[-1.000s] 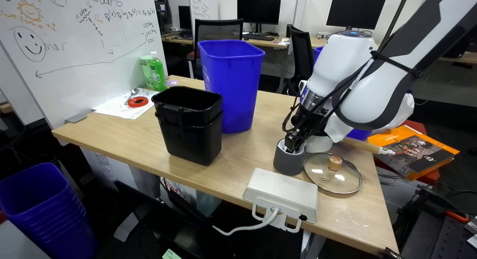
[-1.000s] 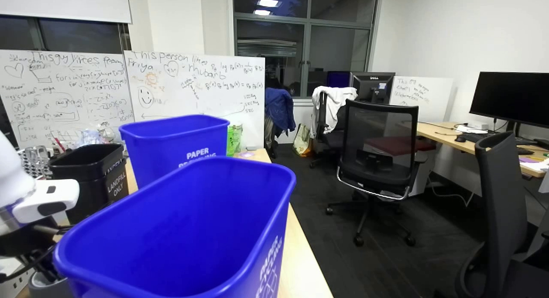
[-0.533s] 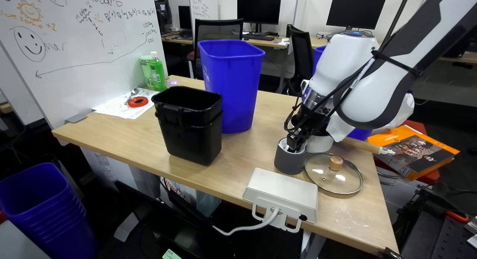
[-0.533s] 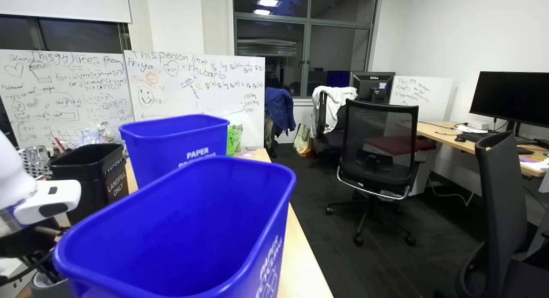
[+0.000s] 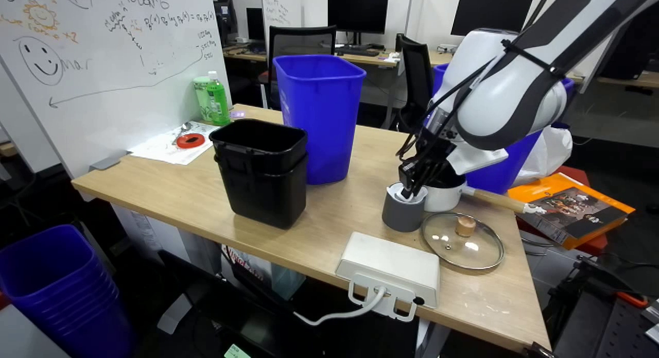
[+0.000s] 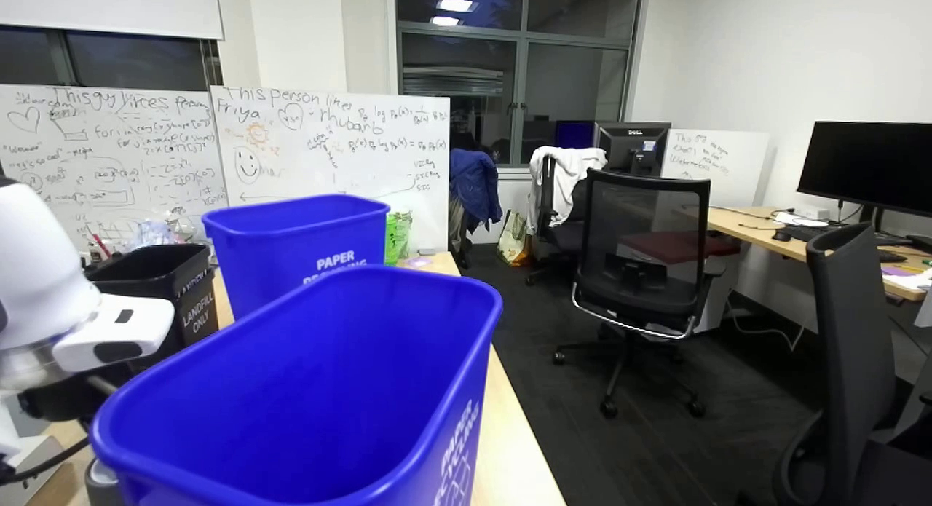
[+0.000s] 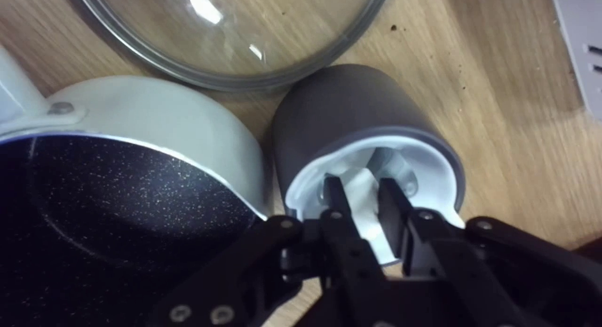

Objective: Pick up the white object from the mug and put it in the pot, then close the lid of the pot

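The dark grey mug (image 5: 403,216) stands beside the pot (image 5: 444,198), which is off-white outside and dark inside; I cannot tell if the mug's base touches the table. White material (image 5: 397,189) shows at its mouth. In the wrist view my gripper (image 7: 360,181) reaches into the mug (image 7: 348,103), its jaws shut on a crumpled white object (image 7: 364,197). To the left is the pot (image 7: 188,115), nothing seen in its visible part. The glass lid (image 5: 448,239), with a wooden knob, lies flat on the table by the mug. A blue bin hides most of this in an exterior view.
A white box (image 5: 388,268) with a cable sits at the table's front edge. A black bin (image 5: 262,177) and a tall blue bin (image 5: 322,121) stand further left. Another blue bin (image 5: 509,157) is behind the pot. The pot's wooden handle (image 5: 494,198) points towards an orange box (image 5: 571,208).
The arm has risen and shifted back, so the fingers sit higher at the mug's mouth. The mug has shifted slightly with it, away from the white box. The jaws have closed slightly more.
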Robot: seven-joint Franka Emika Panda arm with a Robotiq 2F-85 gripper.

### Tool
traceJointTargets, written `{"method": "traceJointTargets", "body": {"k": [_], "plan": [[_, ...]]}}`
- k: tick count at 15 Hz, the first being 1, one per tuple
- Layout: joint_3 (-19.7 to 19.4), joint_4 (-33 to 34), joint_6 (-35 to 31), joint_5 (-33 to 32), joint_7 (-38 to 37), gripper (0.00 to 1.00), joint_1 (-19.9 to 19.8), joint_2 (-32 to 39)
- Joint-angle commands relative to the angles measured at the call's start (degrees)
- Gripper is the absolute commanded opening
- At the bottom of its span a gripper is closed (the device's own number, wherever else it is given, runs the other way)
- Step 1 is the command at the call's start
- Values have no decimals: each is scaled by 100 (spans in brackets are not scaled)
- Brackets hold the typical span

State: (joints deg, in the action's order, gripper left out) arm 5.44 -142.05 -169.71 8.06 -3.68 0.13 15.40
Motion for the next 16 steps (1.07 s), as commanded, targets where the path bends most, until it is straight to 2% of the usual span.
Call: {"method": "traceJointTargets", "body": {"k": [1, 5, 7, 10, 16], "plan": [[207, 129, 329, 515, -24, 5, -170, -171], [390, 395, 413, 1133, 36, 6, -179, -302], [288, 502, 360, 1041, 39, 6, -90, -372], [-95, 537, 310, 315, 17, 6, 56, -500], [-1037, 333, 537, -1602, -317, 6, 185, -715]]}}
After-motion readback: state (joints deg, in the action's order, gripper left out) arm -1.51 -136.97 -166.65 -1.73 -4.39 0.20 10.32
